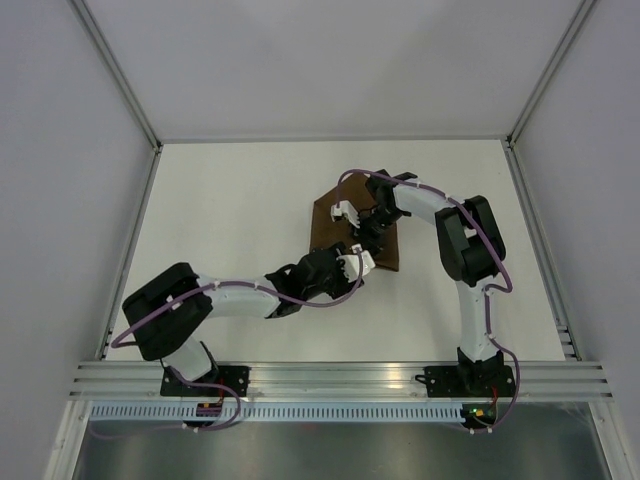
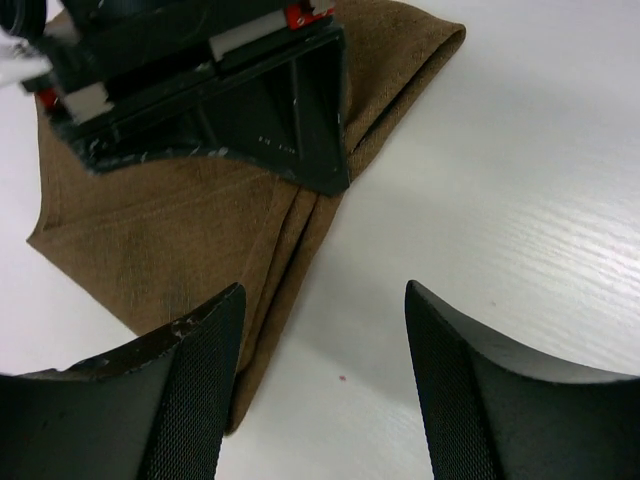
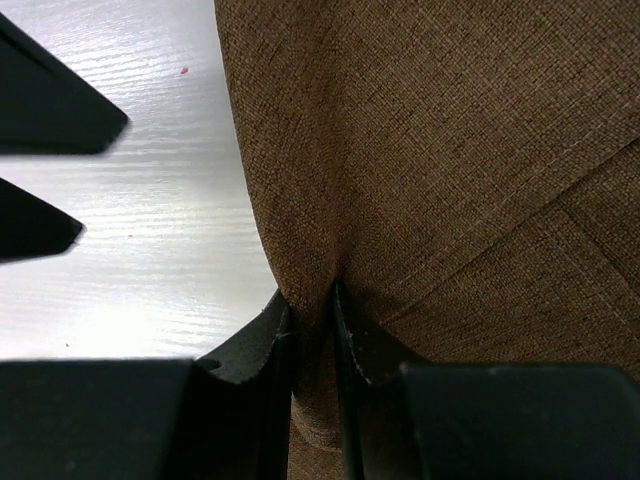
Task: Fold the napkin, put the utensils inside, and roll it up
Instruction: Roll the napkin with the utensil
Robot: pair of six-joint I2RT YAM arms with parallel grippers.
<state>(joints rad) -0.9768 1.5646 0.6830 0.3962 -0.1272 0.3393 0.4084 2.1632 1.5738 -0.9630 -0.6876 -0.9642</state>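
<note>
White table (image 1: 230,220) carries the folded napkin (image 1: 328,232) right of centre. On it the right gripper (image 3: 312,300) pinches a cloth ridge, while the left gripper (image 2: 320,330) hovers spread beside the folded edge. A firm pinch and a low, straight pull should lay the fold flat.

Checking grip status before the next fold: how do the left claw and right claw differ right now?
The left claw is open with nothing between its fingers; the right claw is pinched shut on a fold of the napkin. The left claw hangs at the napkin's edge, partly over bare table; the right claw has cloth in its grip. Both are black and at the same napkin.
</note>
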